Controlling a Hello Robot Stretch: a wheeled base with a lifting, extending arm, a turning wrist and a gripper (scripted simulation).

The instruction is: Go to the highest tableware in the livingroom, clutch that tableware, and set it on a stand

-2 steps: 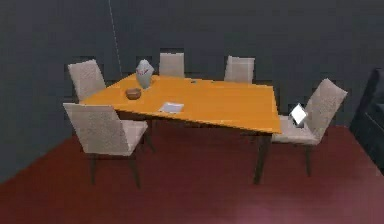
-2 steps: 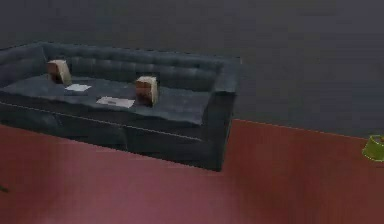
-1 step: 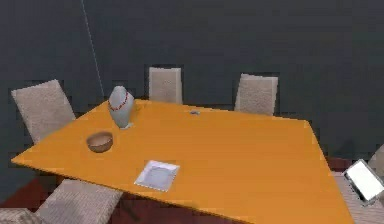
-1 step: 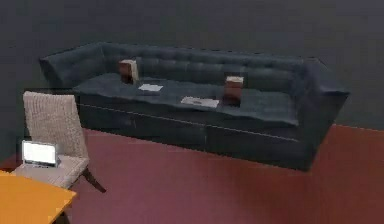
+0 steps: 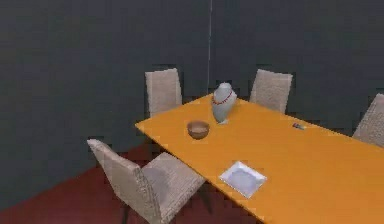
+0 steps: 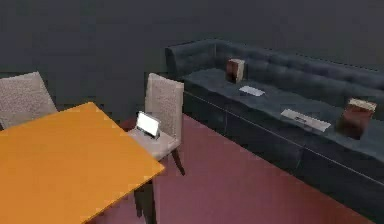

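The brown bowl (image 5: 199, 129) sits ahead of you on the orange tabletop (image 5: 300, 160), toward its far left corner, just left of the pale vase (image 5: 223, 103). You cannot tell whether the hand is clenched or released. You probably need to swing the base until the bowl lies on the arm's side.

The robot's body stands close by the desk (image 5: 300, 150), its front turned toward the long orange top, which runs off the forward view's bottom and right edges. On the side where the arm reaches, a corner of the desk lies near, at the arm side view's lower left. Bare red floor (image 6: 250, 185) lies to the right of that corner.
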